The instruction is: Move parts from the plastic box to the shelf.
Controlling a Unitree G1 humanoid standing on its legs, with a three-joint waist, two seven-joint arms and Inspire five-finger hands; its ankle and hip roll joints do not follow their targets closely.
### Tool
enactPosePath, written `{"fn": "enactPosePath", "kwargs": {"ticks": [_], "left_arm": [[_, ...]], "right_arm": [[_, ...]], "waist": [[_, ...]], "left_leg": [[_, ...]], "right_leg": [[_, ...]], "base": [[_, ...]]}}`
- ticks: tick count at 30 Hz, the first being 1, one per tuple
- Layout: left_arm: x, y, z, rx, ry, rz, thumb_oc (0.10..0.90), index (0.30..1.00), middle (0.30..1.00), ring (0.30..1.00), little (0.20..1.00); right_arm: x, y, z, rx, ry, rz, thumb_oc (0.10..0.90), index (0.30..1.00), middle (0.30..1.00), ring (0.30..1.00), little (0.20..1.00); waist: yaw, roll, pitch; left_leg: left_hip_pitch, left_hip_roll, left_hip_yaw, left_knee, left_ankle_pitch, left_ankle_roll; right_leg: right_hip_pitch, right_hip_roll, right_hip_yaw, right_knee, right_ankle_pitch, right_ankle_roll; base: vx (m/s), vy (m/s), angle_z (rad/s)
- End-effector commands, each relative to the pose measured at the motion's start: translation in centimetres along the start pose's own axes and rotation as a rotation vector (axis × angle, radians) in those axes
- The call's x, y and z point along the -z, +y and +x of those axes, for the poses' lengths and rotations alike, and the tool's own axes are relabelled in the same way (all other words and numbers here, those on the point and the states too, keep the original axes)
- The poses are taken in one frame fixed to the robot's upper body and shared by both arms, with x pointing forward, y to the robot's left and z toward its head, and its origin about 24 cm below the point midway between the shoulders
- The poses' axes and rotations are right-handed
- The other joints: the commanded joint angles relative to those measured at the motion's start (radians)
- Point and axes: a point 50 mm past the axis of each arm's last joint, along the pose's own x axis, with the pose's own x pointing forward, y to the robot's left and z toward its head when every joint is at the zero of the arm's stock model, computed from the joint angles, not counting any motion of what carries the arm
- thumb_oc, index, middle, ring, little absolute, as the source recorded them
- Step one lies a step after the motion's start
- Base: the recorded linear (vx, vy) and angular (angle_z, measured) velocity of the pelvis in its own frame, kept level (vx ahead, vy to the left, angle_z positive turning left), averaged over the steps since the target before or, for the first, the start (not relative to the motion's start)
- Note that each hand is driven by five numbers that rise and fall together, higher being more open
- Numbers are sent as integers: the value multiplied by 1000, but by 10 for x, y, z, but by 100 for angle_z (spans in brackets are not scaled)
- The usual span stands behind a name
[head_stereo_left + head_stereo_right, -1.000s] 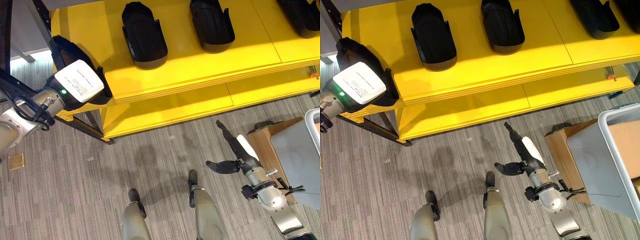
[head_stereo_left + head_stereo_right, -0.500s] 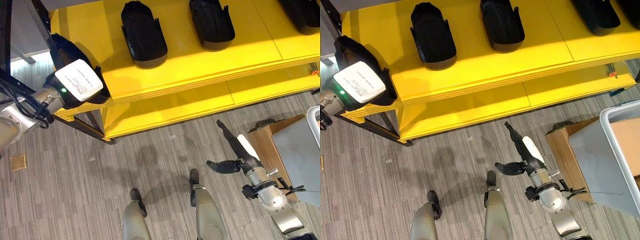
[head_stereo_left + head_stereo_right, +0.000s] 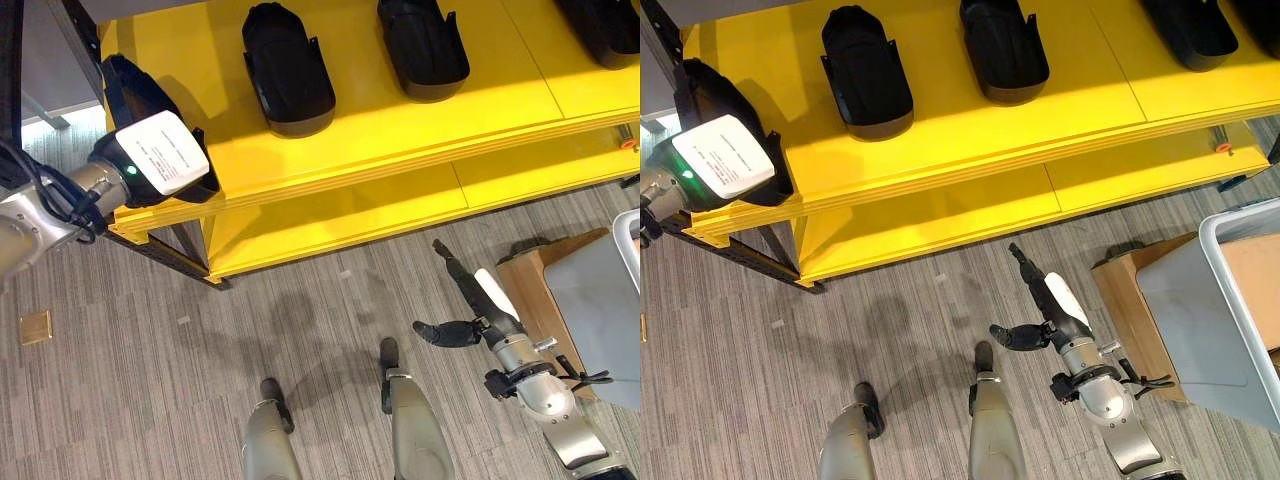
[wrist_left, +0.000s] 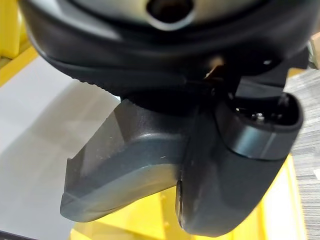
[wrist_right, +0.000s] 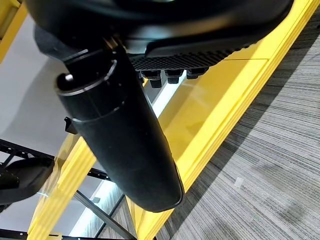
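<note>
My left hand [image 3: 160, 152], its back under a white label, is shut on a black moulded part [image 3: 128, 85] at the left end of the yellow shelf's [image 3: 400, 130] upper board. The part rests tilted on the board's left corner, its far end past my fingers. Four similar black parts [image 3: 288, 70] [image 3: 422, 45] [image 3: 605, 25] lie in a row along the same board. My right hand [image 3: 465, 300] hangs open over the floor in front of the shelf, fingers straight and thumb [image 5: 120, 135] out, holding nothing. The grey plastic box [image 3: 600, 320] is at the right edge.
The plastic box sits on a brown cardboard box [image 3: 522, 280] at the right. A lower yellow board [image 3: 340, 220] runs under the upper one. The shelf's black frame leg [image 3: 170, 255] stands at its left corner. A small brass plate [image 3: 33, 327] lies in the striped grey floor.
My left hand has pushed the black part a little further up onto the shelf's left corner. My right hand has stayed where it was.
</note>
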Motion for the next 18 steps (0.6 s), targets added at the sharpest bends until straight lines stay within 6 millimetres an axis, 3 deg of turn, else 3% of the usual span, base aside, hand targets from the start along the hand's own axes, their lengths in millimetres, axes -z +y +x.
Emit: {"fn": "enactPosePath", "kwargs": {"ticks": [1,18], "left_arm": [[67,17,-30,-43,272,110,400,300,300,300,300],[82,31,-28,-55,293,141,400,300,300,300,300]], "right_arm": [[-34,-31,2,100,-204,-36,900,1000,1000,1000,1000],[-33,-32,-2,90,-199,-47,900,1000,1000,1000,1000]], "waist": [[-25,30,-112],[-31,36,-123]], "left_leg": [[22,-14,-10,-36,-10,26],[8,-10,-4,-32,-12,26]], "right_leg": [[84,-56,9,77,-173,63],[69,-55,17,76,-167,67]], "base": [[0,0,0],[2,2,-1]]}}
